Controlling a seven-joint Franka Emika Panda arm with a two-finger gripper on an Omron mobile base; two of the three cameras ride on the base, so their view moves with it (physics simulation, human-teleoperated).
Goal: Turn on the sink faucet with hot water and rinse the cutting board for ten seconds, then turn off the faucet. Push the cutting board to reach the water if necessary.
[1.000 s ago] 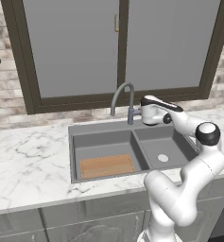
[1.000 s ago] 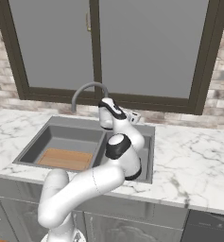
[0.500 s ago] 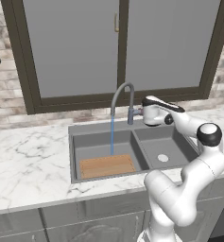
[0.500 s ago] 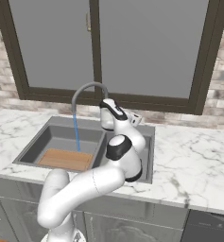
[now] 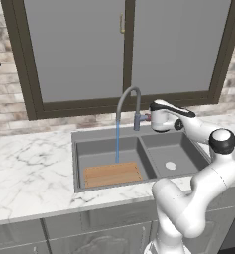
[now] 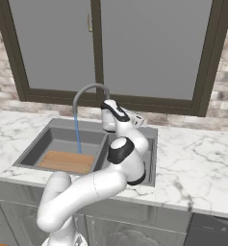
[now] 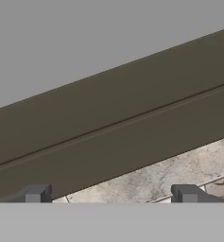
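Water point(image 5: 117, 141) runs in a thin light-blue stream from the grey gooseneck sink faucet point(image 5: 127, 101), falling straight down onto the back edge of the cutting board point(image 5: 112, 174). The board, light-brown wood w/ lengthwise grooves, lies flat in the larger left basin of the dark grey double sink point(image 5: 81, 166), toward the front wall. In the right base view I see the same stream point(image 6: 77, 135) landing on the board point(image 6: 67, 161) near its far edge.

My gripper point(image 5: 149, 117) sits just beside the faucet's bluish base, at the small reddish-tipped lever point(image 5: 145, 118); I can't tell whether it touches. The white arm reaches over the smaller right basin w/ its round white drain point(image 5: 170, 165). From the hand cam, the two dark fingertips point(image 7: 34, 193) stand wide apart w/ nothing between them: jaws open, holding nothing. Ahead of them: the dark brown window frame point(image 7: 113, 137), grey pane above, a patch of brick wall point(image 7: 179, 172) below.

White marble counter point(image 5: 29, 171) surrounds the sink; a two-pane window point(image 5: 124, 47) w/ dark frame stands behind the faucet, brick on both sides.
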